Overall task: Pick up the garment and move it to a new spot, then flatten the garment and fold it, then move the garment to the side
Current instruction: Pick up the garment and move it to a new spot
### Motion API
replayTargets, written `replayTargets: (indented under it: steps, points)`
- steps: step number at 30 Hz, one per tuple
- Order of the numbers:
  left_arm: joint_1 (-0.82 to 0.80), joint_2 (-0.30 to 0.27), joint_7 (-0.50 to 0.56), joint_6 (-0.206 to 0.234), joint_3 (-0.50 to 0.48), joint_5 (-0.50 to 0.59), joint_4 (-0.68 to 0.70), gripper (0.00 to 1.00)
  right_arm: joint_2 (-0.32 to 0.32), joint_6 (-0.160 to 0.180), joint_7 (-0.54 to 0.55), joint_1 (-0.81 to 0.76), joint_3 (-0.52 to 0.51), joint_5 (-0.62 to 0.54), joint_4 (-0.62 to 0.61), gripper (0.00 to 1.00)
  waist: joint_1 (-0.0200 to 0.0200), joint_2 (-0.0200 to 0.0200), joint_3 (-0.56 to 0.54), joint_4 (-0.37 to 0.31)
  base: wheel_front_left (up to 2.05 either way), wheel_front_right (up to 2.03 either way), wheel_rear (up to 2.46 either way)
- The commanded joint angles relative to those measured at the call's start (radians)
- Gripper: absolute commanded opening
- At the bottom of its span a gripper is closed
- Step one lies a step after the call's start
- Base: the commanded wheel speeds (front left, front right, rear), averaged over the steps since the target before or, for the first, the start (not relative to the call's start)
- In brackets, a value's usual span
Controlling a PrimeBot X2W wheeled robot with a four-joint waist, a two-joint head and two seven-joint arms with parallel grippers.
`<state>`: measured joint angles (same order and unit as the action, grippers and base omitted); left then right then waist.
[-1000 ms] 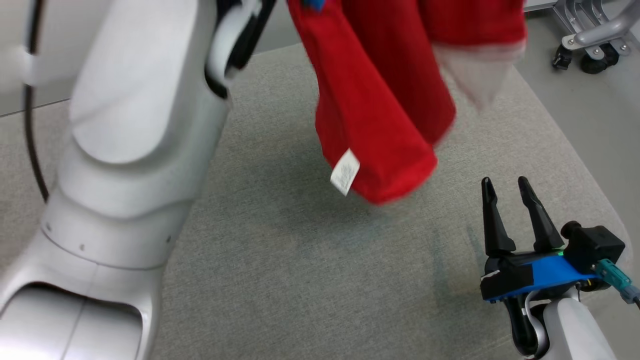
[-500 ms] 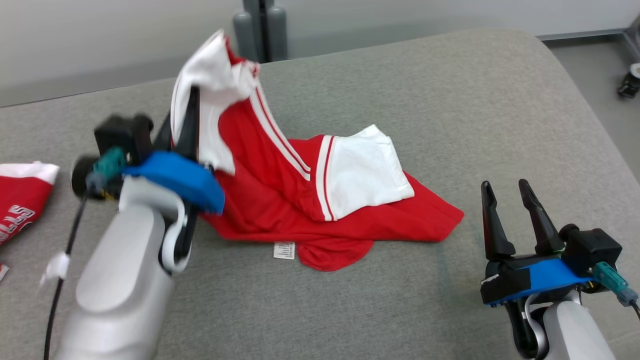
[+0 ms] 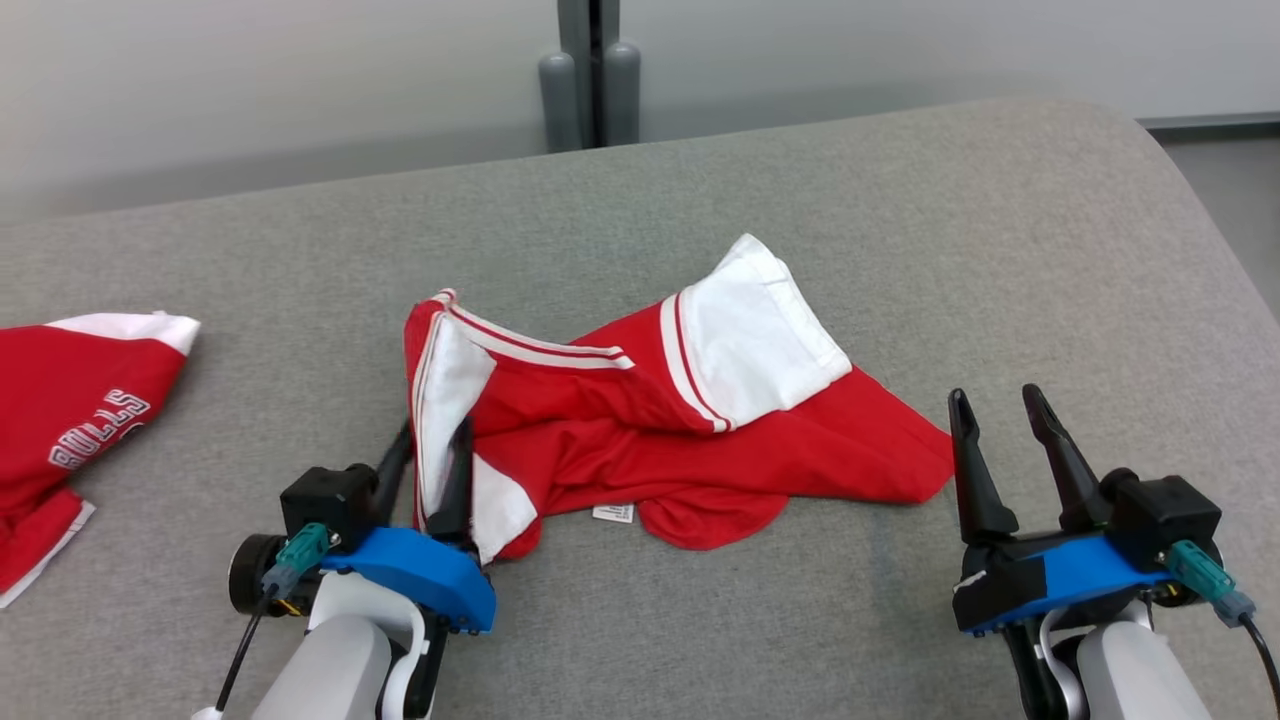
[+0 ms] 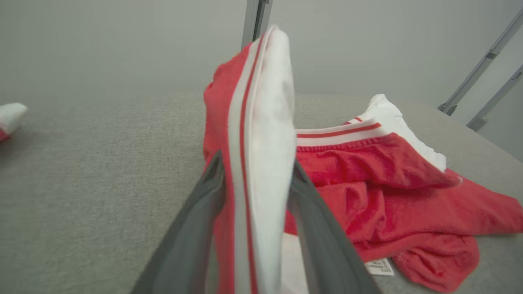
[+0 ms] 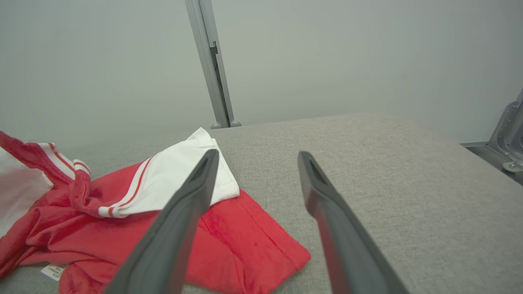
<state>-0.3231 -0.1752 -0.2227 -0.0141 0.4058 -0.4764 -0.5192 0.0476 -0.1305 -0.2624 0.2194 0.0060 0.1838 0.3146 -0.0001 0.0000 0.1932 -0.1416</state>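
Crumpled red-and-white shirt [image 3: 640, 440] lies sideways on the surface [image 3: 900, 250], one end between the fingers of my left end effector [image 3: 434, 430], gripped or not I cannot tell; my wide-spread right end effector [image 3: 994, 395] sits beside the other.

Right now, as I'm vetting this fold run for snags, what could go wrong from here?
1. A white sleeve of the garment stands between the jaws of the left gripper; pulling back could drag it along.
2. The garment lies crumpled, its other sleeve folded over the body; flattening might press creases in.
3. Another red garment lies to the left; moving this one aside could overlap it.
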Motion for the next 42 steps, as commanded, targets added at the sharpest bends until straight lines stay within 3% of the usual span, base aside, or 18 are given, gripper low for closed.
replayTargets:
  steps: [1,9,22,31,42]
  points:
    - [-0.006,0.001,-0.009,0.006,0.001,0.002,0.008,1.0,0.005,0.0,-0.004,-0.009,-0.004,-0.003,0.002,1.0,0.0001,0.0,-0.003,0.005,0.0,0.0,0.0]
    - [0.005,-0.027,-0.043,0.041,-0.085,0.048,0.126,1.0,0.005,0.0,-0.004,-0.032,-0.012,-0.015,0.01,1.0,0.0001,0.0,-0.047,0.06,0.0,0.0,0.0]
    - [0.198,-0.055,-0.043,0.093,-0.288,0.203,0.357,1.0,0.005,0.0,-0.004,-0.07,-0.03,-0.032,0.005,1.0,0.0001,0.0,-0.082,0.143,0.0,0.0,0.0]
    - [0.316,-0.019,-0.043,0.057,-0.339,0.268,0.368,1.0,0.005,0.0,-0.004,-0.107,-0.031,-0.044,0.022,1.0,0.0001,0.0,-0.11,0.166,0.0,0.0,0.0]
    - [0.338,0.043,-0.043,0.014,-0.385,0.31,0.326,1.0,0.005,0.0,-0.004,-0.126,-0.019,-0.036,0.044,1.0,0.0001,0.0,-0.125,0.167,0.0,0.0,0.0]
